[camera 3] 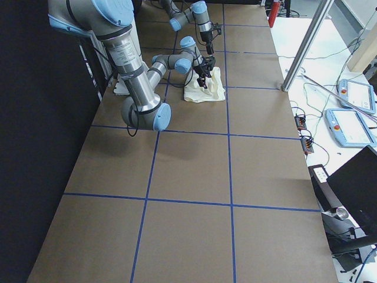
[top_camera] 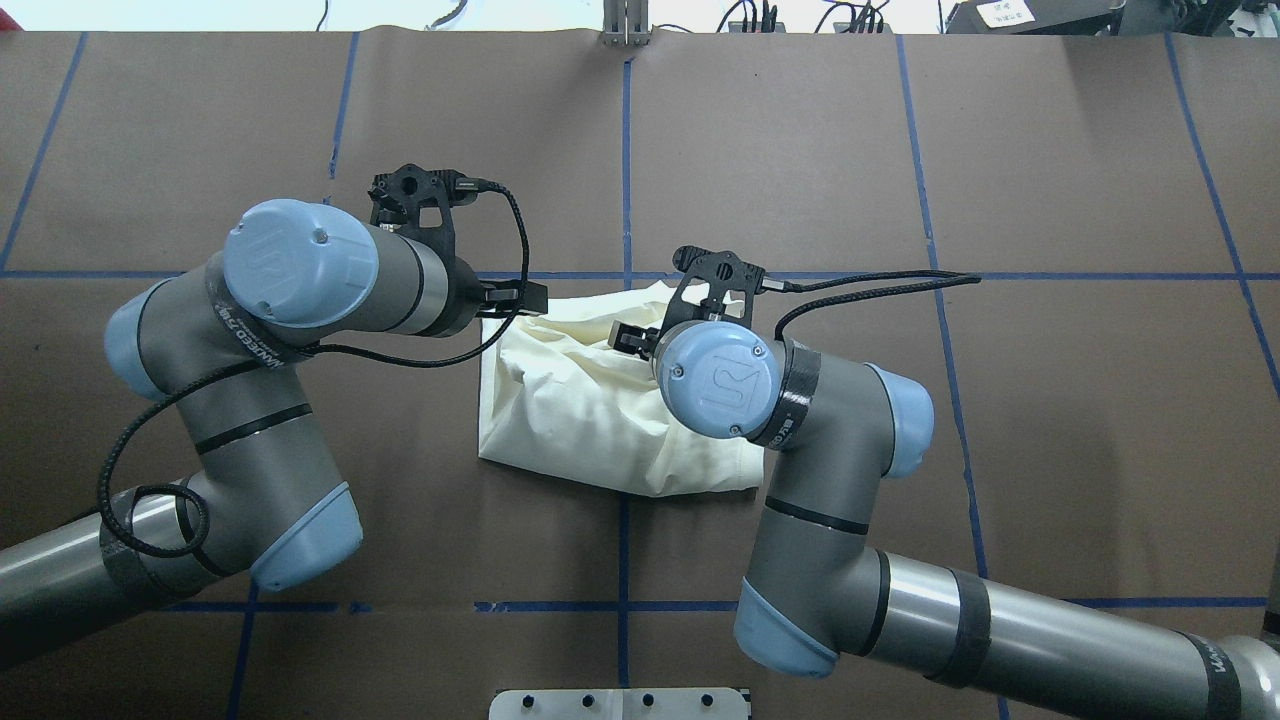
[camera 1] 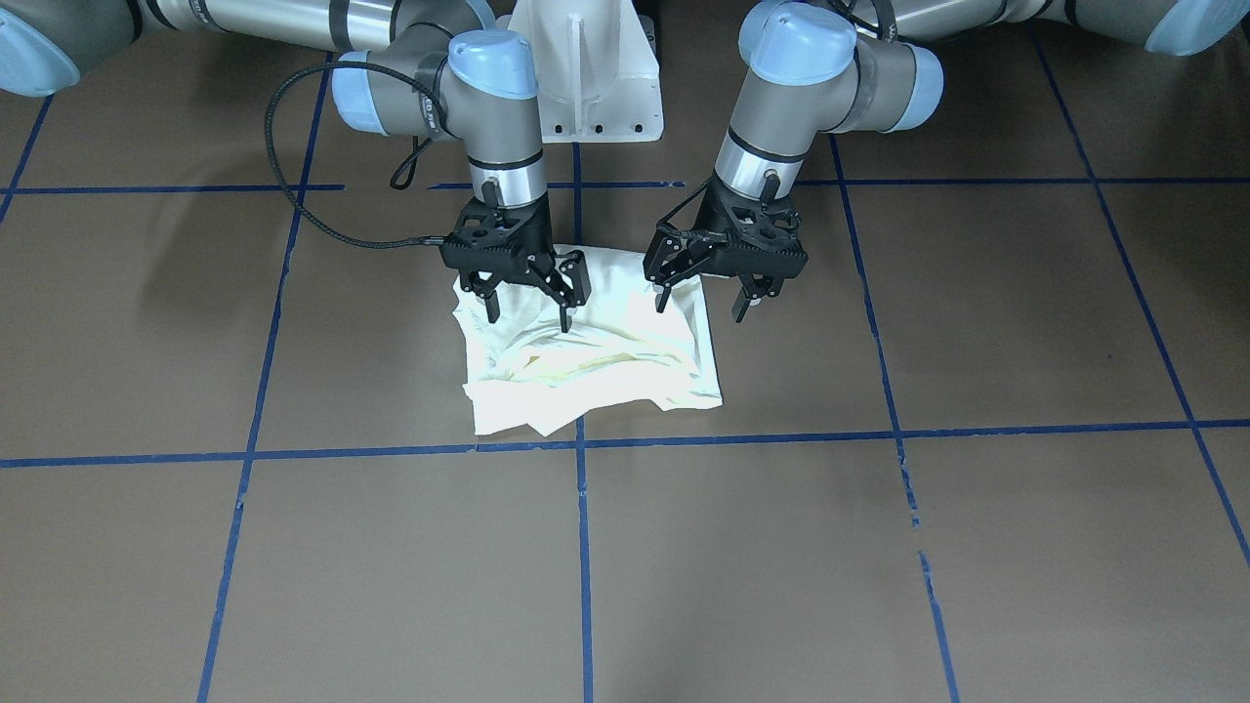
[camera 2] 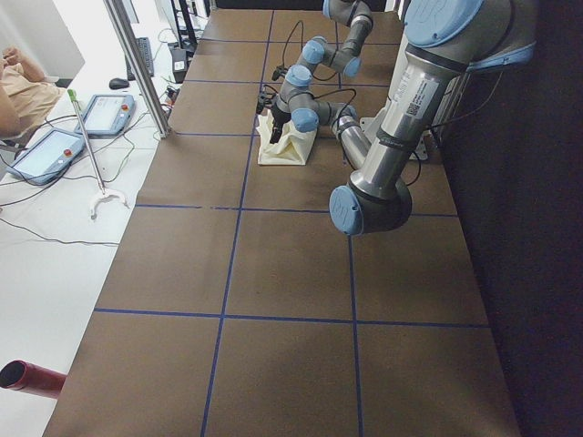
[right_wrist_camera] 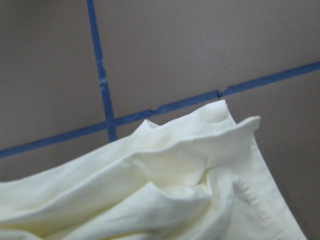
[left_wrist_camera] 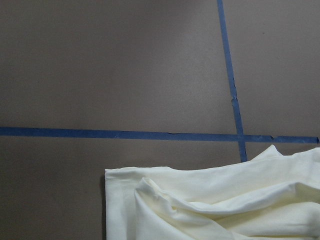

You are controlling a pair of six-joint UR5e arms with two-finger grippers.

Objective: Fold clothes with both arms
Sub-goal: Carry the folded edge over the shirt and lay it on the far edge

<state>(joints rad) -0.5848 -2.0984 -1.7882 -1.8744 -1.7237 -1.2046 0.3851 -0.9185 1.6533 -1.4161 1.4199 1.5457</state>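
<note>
The cream-white shirt (camera 1: 586, 361) lies folded into a rumpled, roughly square bundle on the brown table, plain side up with no print showing. It also shows in the overhead view (top_camera: 580, 400), the left wrist view (left_wrist_camera: 225, 205) and the right wrist view (right_wrist_camera: 175, 190). My left gripper (camera 1: 701, 305) is open and empty, pointing down over the bundle's edge on my left. My right gripper (camera 1: 527, 314) is open and empty, pointing down over the bundle's far half, right of its middle, its fingertips close to the cloth.
Blue tape lines (camera 1: 582, 547) divide the brown table into squares. The white pedestal base (camera 1: 586, 88) stands behind the shirt. Teach pendants (camera 2: 105, 114) and a seated person are off the table's far side. A red cylinder (camera 2: 32, 378) lies off the table.
</note>
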